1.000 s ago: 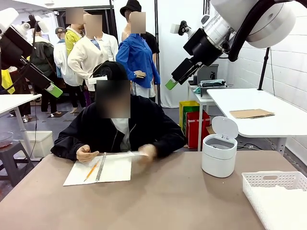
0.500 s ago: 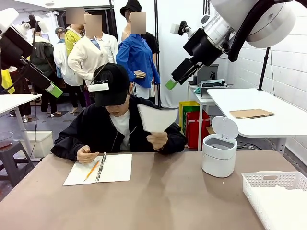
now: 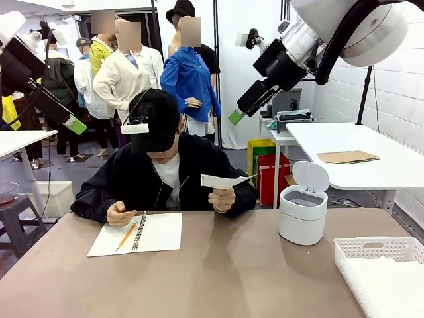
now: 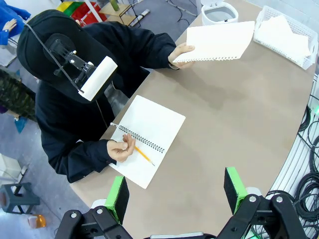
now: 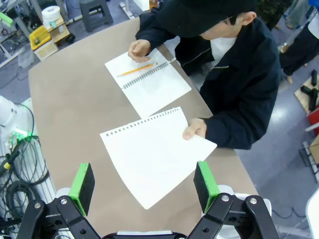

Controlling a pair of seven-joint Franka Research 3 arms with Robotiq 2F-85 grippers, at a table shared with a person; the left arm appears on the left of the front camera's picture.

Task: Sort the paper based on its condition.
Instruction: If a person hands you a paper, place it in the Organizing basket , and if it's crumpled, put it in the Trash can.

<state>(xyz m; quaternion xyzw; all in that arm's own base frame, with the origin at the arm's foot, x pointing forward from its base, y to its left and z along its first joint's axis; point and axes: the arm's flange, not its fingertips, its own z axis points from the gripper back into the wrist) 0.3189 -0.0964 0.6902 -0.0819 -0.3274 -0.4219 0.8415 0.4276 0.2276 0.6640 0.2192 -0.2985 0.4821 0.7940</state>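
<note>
Hovering level over the table [image 5: 75,89], one paper sheet [image 5: 154,154], pinched at its edge by the person's hand [image 5: 194,129], well below the right gripper [image 5: 143,180] — fingers spread wide, holding nothing, left gripper [image 4: 176,189] also wide and empty, open notebook [image 4: 159,124] lying ahead of it.

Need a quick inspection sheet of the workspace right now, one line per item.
Surface: brown table, flat, person seated at far side.
Job's things: one sheet held above the table in the person's hand; more paper in the white basket.
Clutter: open notebook with a pencil on it; white bin, lid up.
Grippers: left gripper and right gripper open, raised, holding nothing.
Cables: bundles beside the table edge, off the surface.
Surroundings: cardboard on a white side table.
</note>
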